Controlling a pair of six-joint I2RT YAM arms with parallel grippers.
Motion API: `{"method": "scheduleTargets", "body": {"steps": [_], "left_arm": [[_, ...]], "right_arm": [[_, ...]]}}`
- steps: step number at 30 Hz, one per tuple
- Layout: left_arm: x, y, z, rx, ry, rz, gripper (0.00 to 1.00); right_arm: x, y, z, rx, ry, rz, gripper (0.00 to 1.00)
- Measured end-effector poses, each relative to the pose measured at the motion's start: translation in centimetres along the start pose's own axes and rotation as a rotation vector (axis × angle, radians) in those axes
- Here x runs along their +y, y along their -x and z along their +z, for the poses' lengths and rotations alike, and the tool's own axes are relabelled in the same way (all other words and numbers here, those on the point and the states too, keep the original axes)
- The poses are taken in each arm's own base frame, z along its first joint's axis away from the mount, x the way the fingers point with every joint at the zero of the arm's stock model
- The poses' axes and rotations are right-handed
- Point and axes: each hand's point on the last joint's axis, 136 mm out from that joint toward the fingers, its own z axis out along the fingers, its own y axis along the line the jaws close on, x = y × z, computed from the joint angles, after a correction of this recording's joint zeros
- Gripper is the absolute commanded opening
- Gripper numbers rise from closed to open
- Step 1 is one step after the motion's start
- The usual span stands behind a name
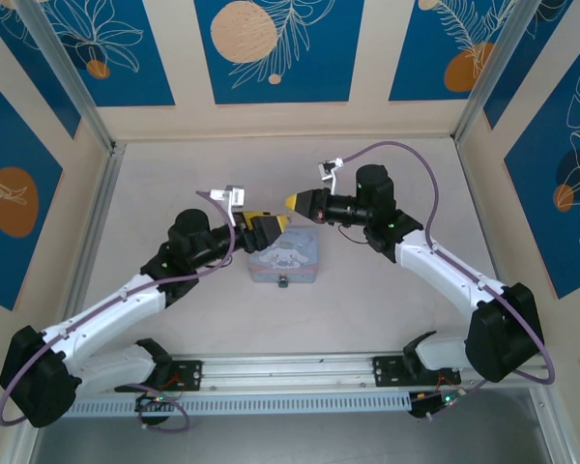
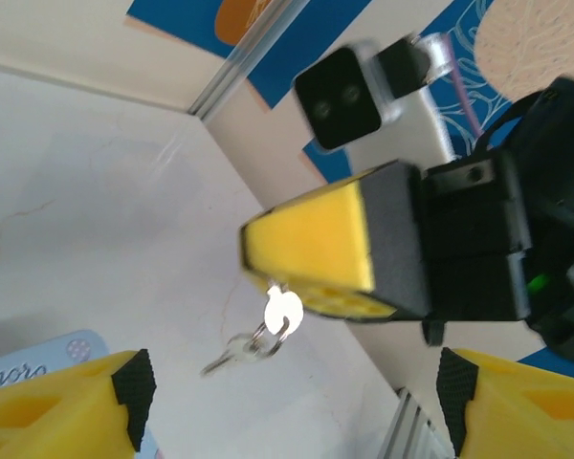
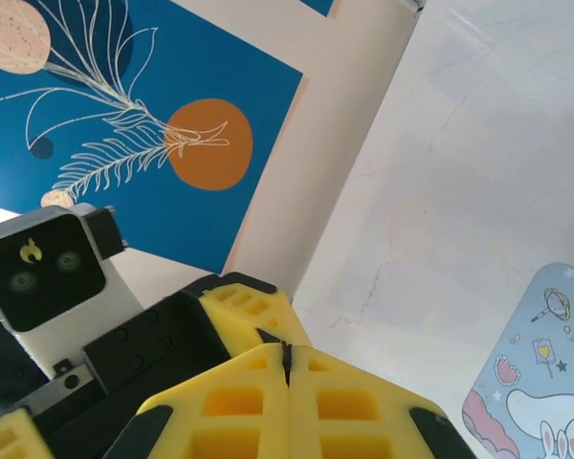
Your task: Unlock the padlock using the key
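Now both arms reach in over the bench and meet tip to tip above the blue tin. The left pincer is spread wide, holding nothing. The right pincer is pressed together, pinching the dangling key. The padlock sits at the tin's near edge.

Bright even light, faint soft shadows, blown-out glare on the key, blur across the left wrist view

A pale, faintly veined tabletop is carrying a pastel-blue, cartoon-printed rectangular tin box, which is lying flat near its middle.
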Motion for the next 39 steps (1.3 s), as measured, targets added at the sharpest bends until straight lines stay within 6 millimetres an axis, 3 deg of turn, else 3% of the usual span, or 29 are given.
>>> {"method": "scheduleTargets", "body": {"steps": [7,14,25,29,37,38,39], "left_arm": [[0.4,-0.4,0.0,0.088,-0.01,0.027,0.64],[-0.1,0.1,-0.3,0.106,-0.071,0.019,0.59],[-0.6,-0.8,0.5,0.152,-0.135,-0.014,0.36],[-0.7,-0.8,0.6,0.157,-0.145,-0.02,0.33],[-1.1,-0.7,0.6,0.161,-0.166,-0.026,0.0],[-1.0,-0.7,0.7,0.161,-0.165,-0.026,0.0],[-1.0,-0.7,0.8,0.161,-0.165,-0.032,0.0]], "right_arm": [[2.1,-0.3,0.2,0.081,0.079,-0.098,0.0],[2.0,-1.7,0.7,0.166,0.131,-0.095,0.0],[2.5,-2.5,1.1,0.209,0.181,-0.101,0.0],[2.7,-2.7,1.1,0.218,0.188,-0.103,0.0],[2.8,-2.7,1.2,0.22,0.194,-0.11,0.0],[2.8,-2.6,1.2,0.219,0.193,-0.111,0.0],[2.7,-2.5,1.1,0.216,0.191,-0.111,0.1]]}}
